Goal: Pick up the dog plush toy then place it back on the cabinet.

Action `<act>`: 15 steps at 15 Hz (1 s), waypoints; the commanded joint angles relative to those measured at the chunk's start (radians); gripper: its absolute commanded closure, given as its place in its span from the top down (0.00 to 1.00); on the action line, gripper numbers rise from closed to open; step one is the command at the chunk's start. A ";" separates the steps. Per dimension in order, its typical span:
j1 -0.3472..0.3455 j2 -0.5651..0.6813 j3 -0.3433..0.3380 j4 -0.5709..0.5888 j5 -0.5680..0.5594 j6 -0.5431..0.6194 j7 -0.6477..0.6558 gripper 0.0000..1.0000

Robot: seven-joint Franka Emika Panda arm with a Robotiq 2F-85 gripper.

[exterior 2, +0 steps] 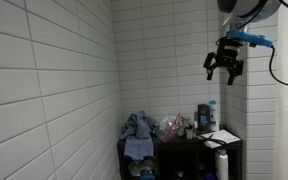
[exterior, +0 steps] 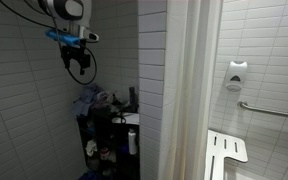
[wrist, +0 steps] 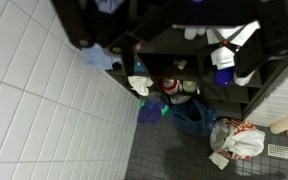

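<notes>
The bluish-grey dog plush toy lies draped over the left end of the black cabinet's top. It also shows in an exterior view, on the cabinet. In the wrist view a bluish piece of the toy hangs at the cabinet's edge. My gripper hangs high above the cabinet, well clear of the toy, with its fingers spread and nothing between them. It shows the same way in an exterior view. Its fingers show at the top of the wrist view.
Bottles and a white paper stand on the cabinet top. Tiled walls close in on two sides. A shower curtain, a white slatted seat and a grab bar are beside it. A plastic bag lies on the floor.
</notes>
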 commanded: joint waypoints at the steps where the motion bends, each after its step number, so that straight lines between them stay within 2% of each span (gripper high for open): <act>1: 0.007 0.086 0.031 0.081 0.039 0.048 -0.004 1.00; 7: -0.015 0.232 0.030 0.195 0.050 0.087 -0.017 1.00; 15: -0.052 0.469 0.043 0.392 0.027 0.020 0.007 1.00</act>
